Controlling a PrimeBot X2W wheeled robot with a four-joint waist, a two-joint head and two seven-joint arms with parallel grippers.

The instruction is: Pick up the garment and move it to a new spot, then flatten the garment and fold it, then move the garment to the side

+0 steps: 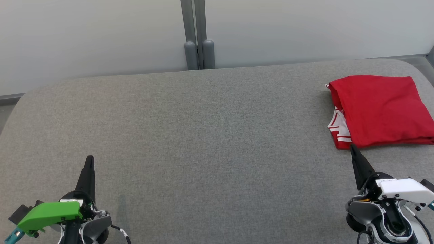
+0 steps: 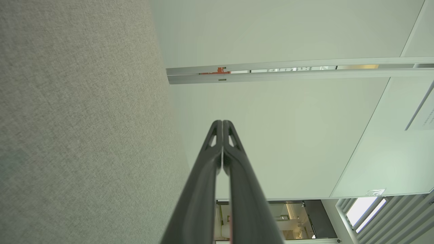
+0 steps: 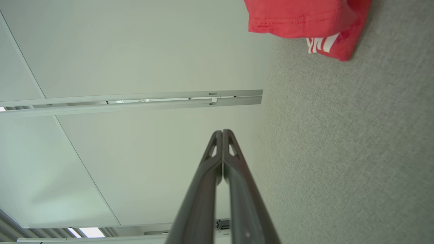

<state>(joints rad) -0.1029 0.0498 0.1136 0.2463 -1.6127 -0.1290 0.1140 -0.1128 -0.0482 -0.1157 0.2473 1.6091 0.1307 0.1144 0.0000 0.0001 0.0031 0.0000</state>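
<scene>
as the red garment [image 1: 383, 108] lies at the far right of the grey tabletop [image 1: 210, 135], the governing relation is this: it sits ahead of the right gripper [image 1: 353, 149], whose tip points toward the garment's near left corner, near it but apart, with bare tabletop between them in the right wrist view. the left gripper [image 1: 89, 160] is well apart from it, at the lower left across the whole tabletop. the right arm is judged the nearer by a clear margin. both grippers have their fingers pressed together and hold nothing.

the garment's long axis runs roughly side to side, and its right end is cut off by the edge of the head view. condition: folded into a flat, roughly rectangular stack, with a plain red top layer that is smooth with few creases. white-striped trim shows between the layers at its left edge. judged from how it lies, the fold and the move aside look complete.
</scene>
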